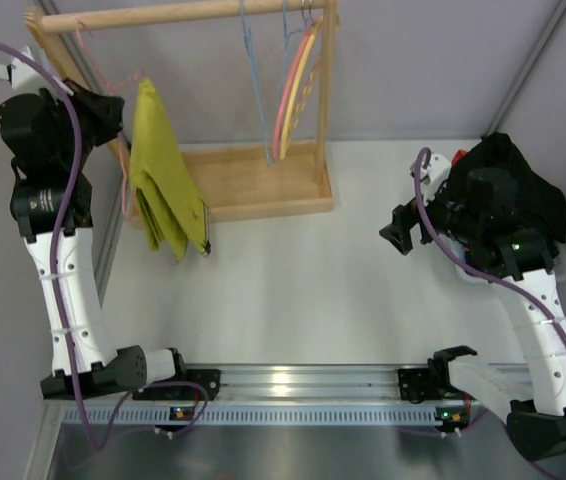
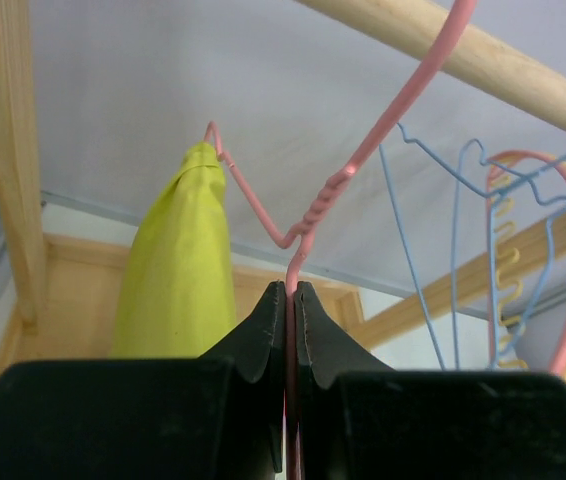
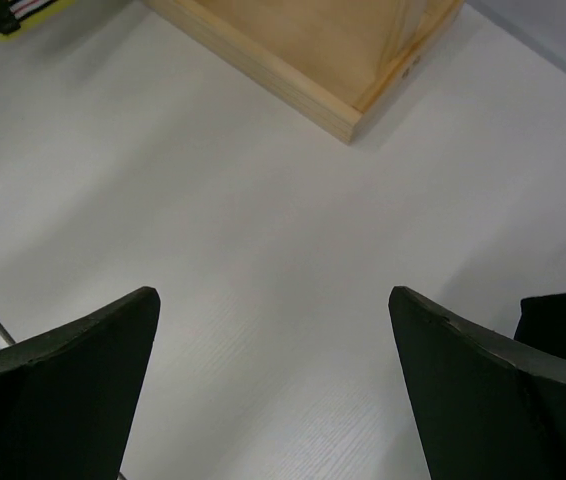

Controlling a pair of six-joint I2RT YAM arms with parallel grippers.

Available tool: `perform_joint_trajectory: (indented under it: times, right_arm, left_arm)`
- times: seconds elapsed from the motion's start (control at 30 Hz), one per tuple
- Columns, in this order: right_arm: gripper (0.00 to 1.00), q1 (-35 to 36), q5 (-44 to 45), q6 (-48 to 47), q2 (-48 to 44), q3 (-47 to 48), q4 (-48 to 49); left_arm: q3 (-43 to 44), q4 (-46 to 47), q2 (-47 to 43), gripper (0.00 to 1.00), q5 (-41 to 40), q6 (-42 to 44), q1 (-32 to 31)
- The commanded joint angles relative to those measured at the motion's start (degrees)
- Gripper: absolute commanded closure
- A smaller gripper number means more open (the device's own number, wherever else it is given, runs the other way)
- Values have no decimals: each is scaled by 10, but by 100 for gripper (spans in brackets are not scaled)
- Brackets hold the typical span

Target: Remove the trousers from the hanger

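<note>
The mustard yellow-green trousers [image 1: 163,170] hang folded over the thin pink wire hanger [image 1: 98,70], whose hook sits on the wooden rail at the rack's left end. My left gripper [image 1: 113,115] is just left of the trousers, up by the rail. In the left wrist view its jaws [image 2: 290,290] are shut on the hanger's pink wire [image 2: 313,205] just below the twisted neck, with the trousers [image 2: 178,270] hanging to the left. My right gripper [image 1: 398,232] hovers open over the white table at the right, and nothing lies between its fingers [image 3: 273,300]. A striped cuff [image 3: 8,12] shows at the far left.
The wooden rack [image 1: 253,185] stands at the back with its base on the table. Thin blue wire hangers [image 1: 253,80] and thicker pink-and-yellow hangers [image 1: 298,90] hang at the rail's right end. A black clothing heap [image 1: 523,190] lies behind the right arm.
</note>
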Motion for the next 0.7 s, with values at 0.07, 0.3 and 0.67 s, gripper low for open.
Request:
perform_joint_trajectory:
  times: [0.07, 0.3, 0.67]
  right_arm:
    - [0, 65, -5, 35, -12, 25, 174]
    - [0, 265, 143, 55, 11, -27, 340]
    - [1, 550, 315, -20, 255, 26, 595]
  left_arm:
    - [-43, 115, -92, 100, 31, -56, -2]
    - [-85, 78, -136, 100, 45, -78, -1]
    - [-119, 68, -164, 100, 34, -85, -1]
